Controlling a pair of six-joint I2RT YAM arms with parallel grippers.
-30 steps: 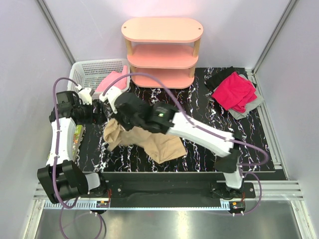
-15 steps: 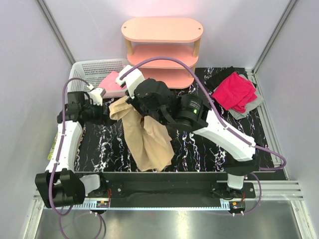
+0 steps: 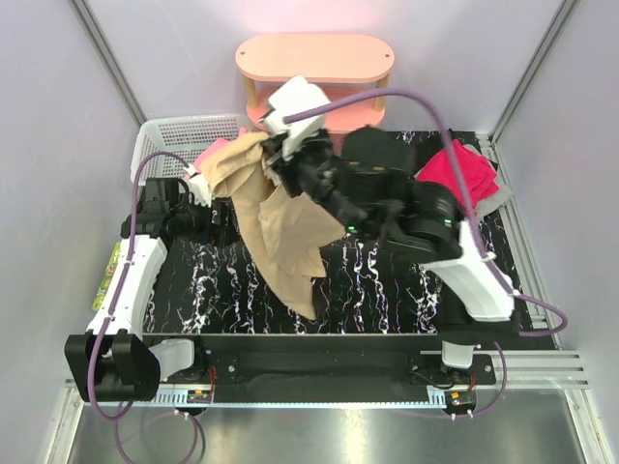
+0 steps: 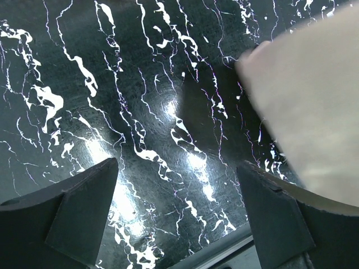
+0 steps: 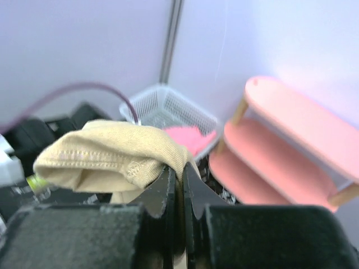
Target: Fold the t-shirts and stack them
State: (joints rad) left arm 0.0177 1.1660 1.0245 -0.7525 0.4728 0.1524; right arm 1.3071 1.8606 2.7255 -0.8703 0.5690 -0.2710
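Overhead view: the right tool (image 3: 278,147) holds the tan t-shirt (image 3: 285,237) aloft over the far-left part of the bench (image 3: 387,285). The cloth hangs bunched toward the near edge. A magenta t-shirt (image 3: 462,172) lies at the far-right corner.

Left wrist view: the left tool (image 4: 176,168) has its fingers apart and empty above bare bench, with tan cloth just to its right.

Right wrist view: the right tool (image 5: 180,185) is clamped on a hem of the tan t-shirt.

Assessment: the step in hand is opening out the shirt. The next move calls for the left tool to take a second corner, so the shirt can be laid flat.
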